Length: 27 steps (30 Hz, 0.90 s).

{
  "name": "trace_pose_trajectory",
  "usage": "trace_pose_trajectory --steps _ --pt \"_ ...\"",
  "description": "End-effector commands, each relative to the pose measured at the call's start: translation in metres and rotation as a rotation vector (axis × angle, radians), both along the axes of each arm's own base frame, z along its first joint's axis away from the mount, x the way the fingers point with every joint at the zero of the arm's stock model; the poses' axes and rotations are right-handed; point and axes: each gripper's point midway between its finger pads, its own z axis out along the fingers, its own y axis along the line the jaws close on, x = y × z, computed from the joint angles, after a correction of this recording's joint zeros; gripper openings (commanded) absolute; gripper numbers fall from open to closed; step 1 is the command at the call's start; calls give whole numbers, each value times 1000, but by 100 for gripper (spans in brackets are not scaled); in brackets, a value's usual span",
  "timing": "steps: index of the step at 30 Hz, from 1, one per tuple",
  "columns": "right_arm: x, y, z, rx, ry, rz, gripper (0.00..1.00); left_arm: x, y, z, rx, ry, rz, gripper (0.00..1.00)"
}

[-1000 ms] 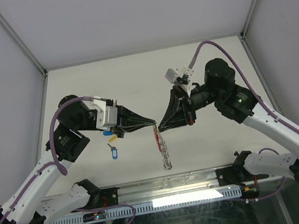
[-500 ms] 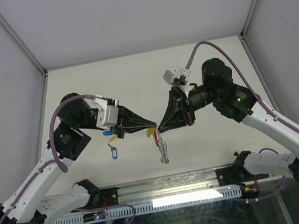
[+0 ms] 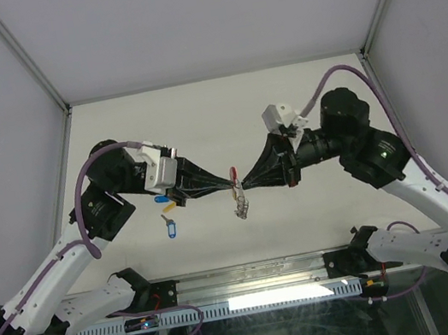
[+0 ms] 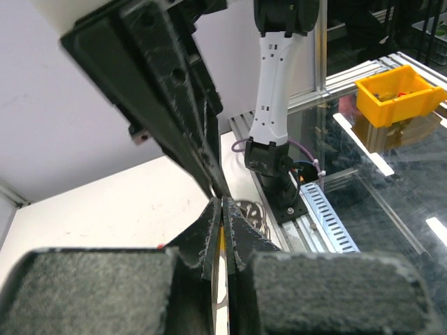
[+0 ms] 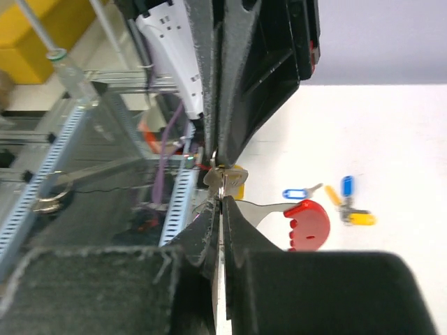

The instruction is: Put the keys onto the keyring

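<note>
My left gripper [image 3: 231, 185] is shut on a key with a yellow tag [image 5: 232, 180], held above the table; a sliver of the yellow tag shows between its fingers in the left wrist view [image 4: 222, 241]. My right gripper [image 3: 245, 184] is shut on the flat metal part of the keyring, tip to tip with the left one. The red crescent [image 5: 308, 223] sticks out beside the right fingers [image 5: 241, 223] and shows in the top view [image 3: 233, 173]. The beaded chain [image 3: 240, 206] hangs below the tips. Other keys with blue [image 5: 297, 192] and yellow [image 5: 362, 218] tags lie on the table.
Loose keys lie on the table left of the grippers: a blue-tagged one [image 3: 169, 227] and a blue and yellow pair [image 3: 163, 200] under the left gripper. The table's metal front rail [image 3: 248, 302] runs between the arm bases. White walls enclose three sides.
The right arm has turned its gripper a little, tilting the keyring. The chain still hangs in the air. The two gripper tips now meet, key against keyring.
</note>
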Motion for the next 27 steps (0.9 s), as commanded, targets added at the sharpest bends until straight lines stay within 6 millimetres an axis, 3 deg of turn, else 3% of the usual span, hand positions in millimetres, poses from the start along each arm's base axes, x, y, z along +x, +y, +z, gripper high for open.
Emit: trace_pose_trajectory --steps 1,9,27 --pt "4 -18 39 150 -324 -126 0 -4 7 27 -68 -81 37 0" --pt "9 -28 46 162 -529 -191 0 0 8 30 -63 -79 69 0" --pt "5 -16 54 154 -874 -237 0 6 6 29 -45 -78 98 0"
